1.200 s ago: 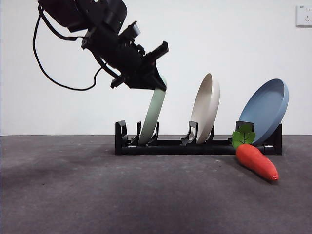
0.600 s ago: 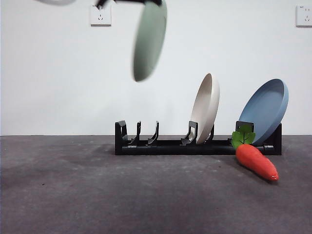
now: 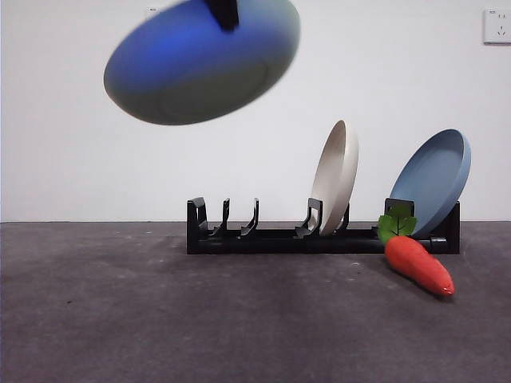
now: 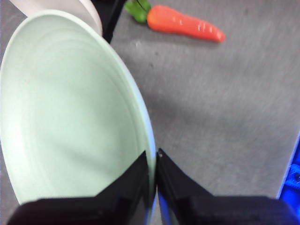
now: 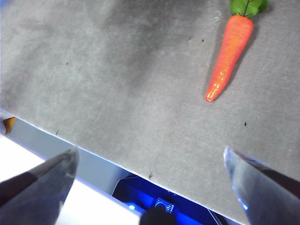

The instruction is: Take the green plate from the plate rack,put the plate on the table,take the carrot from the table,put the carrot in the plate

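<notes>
My left gripper [image 4: 153, 157] is shut on the rim of the green plate [image 4: 70, 108]. It holds the plate high in the air, tilted, left of and above the plate rack [image 3: 319, 239]. In the front view the plate [image 3: 200, 60] shows its shaded underside, with the gripper [image 3: 223, 12] a black tip at the top edge. The rack's left slots stand empty. The carrot [image 3: 419, 263] lies on the table [image 3: 160, 319] in front of the rack's right end, and it also shows in the left wrist view [image 4: 185, 23]. My right gripper [image 5: 150, 154] is open and empty above the table, apart from the carrot [image 5: 229, 51].
A beige plate [image 3: 335, 179] stands in the rack's middle slot and a blue plate [image 3: 431, 179] leans at its right end. The table's near edge [image 5: 93, 147] shows in the right wrist view. A white wall with a socket [image 3: 497, 24] is behind.
The left gripper pulled the green plate up out of the rack's left slot, lifted it high and turned it from edge-on toward flat. The carrot and the other plates have not moved.
</notes>
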### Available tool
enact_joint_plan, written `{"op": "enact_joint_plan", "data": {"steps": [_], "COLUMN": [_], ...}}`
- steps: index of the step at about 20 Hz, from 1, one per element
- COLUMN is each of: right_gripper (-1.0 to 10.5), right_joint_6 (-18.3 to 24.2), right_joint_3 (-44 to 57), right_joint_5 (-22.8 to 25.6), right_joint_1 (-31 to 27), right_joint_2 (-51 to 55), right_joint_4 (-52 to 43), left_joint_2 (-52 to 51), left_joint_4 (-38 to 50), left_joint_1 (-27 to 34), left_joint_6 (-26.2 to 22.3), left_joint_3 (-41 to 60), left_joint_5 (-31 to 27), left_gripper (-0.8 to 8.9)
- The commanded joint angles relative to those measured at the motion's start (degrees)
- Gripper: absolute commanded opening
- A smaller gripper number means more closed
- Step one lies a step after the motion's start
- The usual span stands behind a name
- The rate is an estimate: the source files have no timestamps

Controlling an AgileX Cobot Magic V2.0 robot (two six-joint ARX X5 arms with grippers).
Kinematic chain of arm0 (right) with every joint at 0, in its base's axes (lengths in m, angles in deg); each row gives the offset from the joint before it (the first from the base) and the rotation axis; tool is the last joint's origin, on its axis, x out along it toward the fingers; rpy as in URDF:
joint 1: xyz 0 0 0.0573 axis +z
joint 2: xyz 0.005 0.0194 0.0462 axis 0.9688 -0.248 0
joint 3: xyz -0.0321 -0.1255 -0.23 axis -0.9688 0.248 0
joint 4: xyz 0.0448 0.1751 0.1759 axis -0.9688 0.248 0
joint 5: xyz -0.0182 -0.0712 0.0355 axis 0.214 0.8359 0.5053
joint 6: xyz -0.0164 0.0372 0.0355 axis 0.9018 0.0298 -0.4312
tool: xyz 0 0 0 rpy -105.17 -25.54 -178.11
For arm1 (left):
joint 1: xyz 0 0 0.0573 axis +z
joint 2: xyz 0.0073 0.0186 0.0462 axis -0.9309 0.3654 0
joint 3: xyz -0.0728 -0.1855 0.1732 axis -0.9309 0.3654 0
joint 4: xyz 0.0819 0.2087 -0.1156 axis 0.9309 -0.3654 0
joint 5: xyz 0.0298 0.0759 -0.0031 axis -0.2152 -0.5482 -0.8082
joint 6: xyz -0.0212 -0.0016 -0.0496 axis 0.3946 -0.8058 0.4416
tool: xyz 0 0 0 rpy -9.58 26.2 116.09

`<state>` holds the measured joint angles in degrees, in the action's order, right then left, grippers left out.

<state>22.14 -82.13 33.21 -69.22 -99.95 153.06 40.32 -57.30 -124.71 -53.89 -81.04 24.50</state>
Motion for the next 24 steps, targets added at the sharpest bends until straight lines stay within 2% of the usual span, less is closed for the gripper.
{"op": "enact_joint_plan", "data": {"steps": [1,5,9,15,20,21,23,24], "right_gripper": [6.9,6.9,6.9,6.9,6.9,6.9,6.9,6.9], "right_joint_6": [-0.4,-0.4,-0.4,-0.4,-0.4,-0.4,-0.4,-0.4], "right_joint_3": [0.0,-0.1,0.0,-0.1,-0.1,-0.1,0.0,0.0], "right_joint_5": [0.1,0.1,0.1,0.1,0.1,0.1,0.1,0.1], "right_joint_1": [0.1,0.1,0.1,0.1,0.1,0.1,0.1,0.1], "right_joint_2": [0.0,0.0,0.0,0.0,0.0,0.0,0.0,0.0], "right_joint_4": [-0.2,-0.2,-0.2,-0.2,-0.2,-0.2,-0.2,-0.2], "left_joint_2": [0.2,2.4,8.6,18.1,20.6,20.6,20.6,20.6], "left_joint_4": [5.6,17.9,24.7,29.0,30.3,29.8,28.3,27.7], "left_joint_1": [-1.6,-3.5,-4.3,-4.4,-4.6,-4.6,-4.5,-4.5], "left_joint_6": [-1.2,-3.1,-5.7,-7.0,-6.6,-6.2,-3.8,-3.3], "left_joint_3": [8.1,19.3,21.7,21.7,21.7,21.7,21.7,21.7], "left_joint_5": [-1.5,-5.5,-5.6,-5.5,-3.7,-3.0,-2.4,-2.3], "left_gripper": [-0.06,-0.06,-0.06,-0.06,0.05,0.35,2.09,2.63]}}
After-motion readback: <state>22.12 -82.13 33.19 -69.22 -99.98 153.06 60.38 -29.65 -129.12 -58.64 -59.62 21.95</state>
